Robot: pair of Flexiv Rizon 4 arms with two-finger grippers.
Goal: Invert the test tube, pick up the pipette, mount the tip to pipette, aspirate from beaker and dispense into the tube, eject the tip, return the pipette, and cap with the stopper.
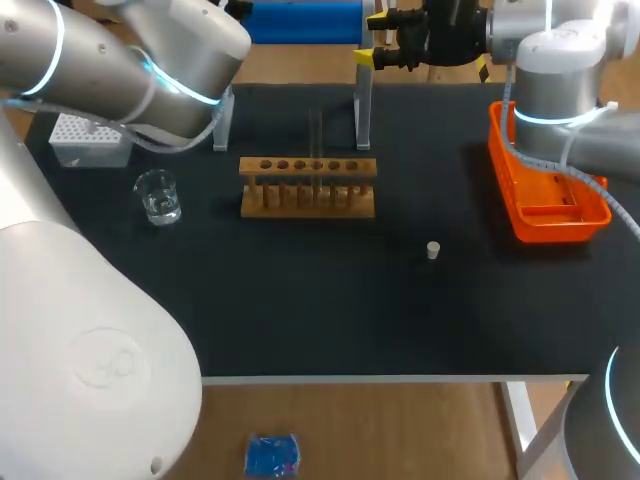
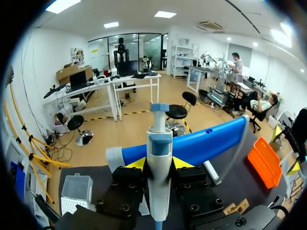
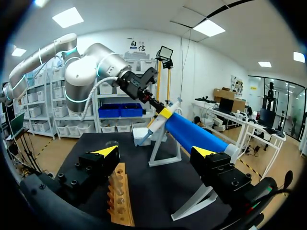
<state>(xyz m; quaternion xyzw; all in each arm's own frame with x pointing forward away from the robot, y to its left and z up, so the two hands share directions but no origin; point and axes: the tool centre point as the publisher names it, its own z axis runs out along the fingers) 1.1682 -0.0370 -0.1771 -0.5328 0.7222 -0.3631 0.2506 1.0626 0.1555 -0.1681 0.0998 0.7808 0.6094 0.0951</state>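
Left wrist view | we are clamping pipette [image 2: 159, 139] in left gripper [image 2: 159, 164] at blue stand [image 2: 206, 142] | right gripper [image 3: 156, 152] is gaping near rack [image 3: 121, 201] | stopper [image 1: 433, 250] is lying on table [image 1: 300, 320], apart from rack

Head camera: high, behind, looking down on black table [image 1: 330, 310]; left wrist: close behind blue cylindrical bar [image 2: 192, 143], facing outward; right wrist: low, facing across table; all three share that bar.
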